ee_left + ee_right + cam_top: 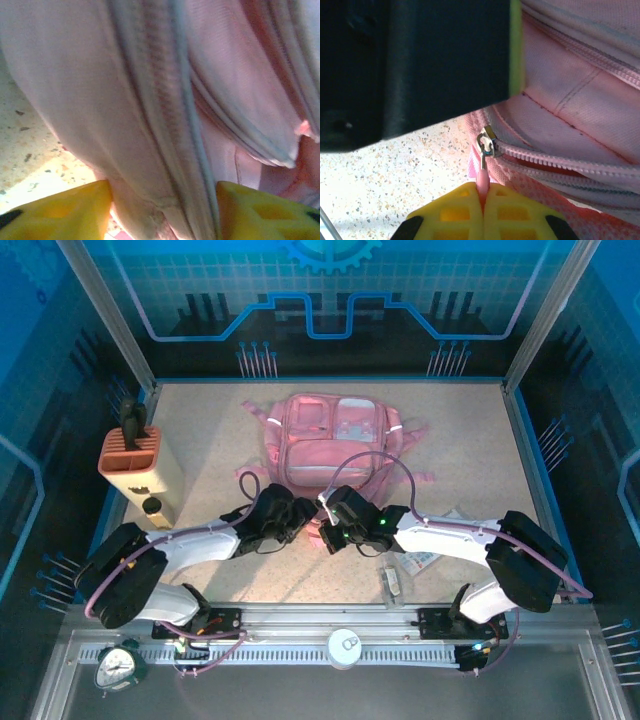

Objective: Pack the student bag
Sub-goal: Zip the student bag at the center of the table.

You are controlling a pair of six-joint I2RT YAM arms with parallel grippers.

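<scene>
The right pincer (pixel 483 194) is clamped on the pink zipper pull (pixel 483 175) of the student bag (pixel 335 435) just ahead. Its zipper track (pixel 560 162) runs off rightward. The left pincer (pixel 162 200), fingers apart, straddles a bag fold, perhaps gripping it.

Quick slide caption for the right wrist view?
The right gripper pinches the pink zipper pull of the student bag above the speckled table.

Speckled beige table (pixel 200 440), pink student bag (pixel 335 440) centre back, orange-and-cream box (pixel 150 480) at left, small clear item (pixel 395 580) near front
</scene>
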